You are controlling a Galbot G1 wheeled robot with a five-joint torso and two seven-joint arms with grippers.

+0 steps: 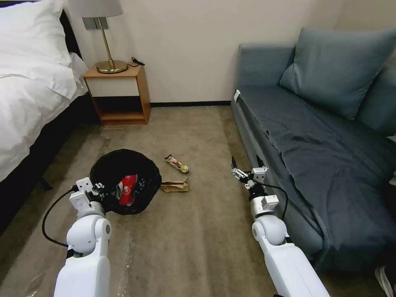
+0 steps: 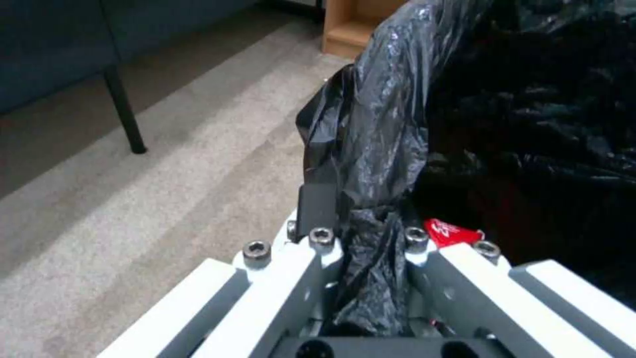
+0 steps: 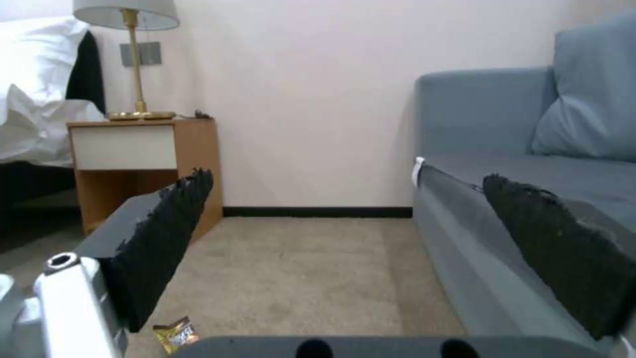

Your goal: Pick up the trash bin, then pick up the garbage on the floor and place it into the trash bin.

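The trash bin (image 1: 123,173), draped in a crinkled black bag (image 2: 530,124), is held up off the carpet in front of my left arm. My left gripper (image 1: 98,190) is shut on the bin's near rim, with bag plastic pinched between its fingers (image 2: 318,209). A red-and-white snack bag (image 1: 128,189) lies inside the bin (image 2: 454,232). On the floor to the bin's right lie a crumpled brown paper bag (image 1: 175,186) and a shiny gold-brown wrapper (image 1: 177,163) (image 3: 176,334). My right gripper (image 1: 243,173) hovers open beside the sofa's front, its black pads (image 3: 166,233) wide apart and nothing between them.
A blue-grey sofa (image 1: 321,156) runs along the right, close to my right arm. The bed (image 1: 29,95) fills the left side. A wooden nightstand (image 1: 119,97) with a brass lamp (image 1: 108,49) stands against the back wall. Open carpet lies between bin and sofa.
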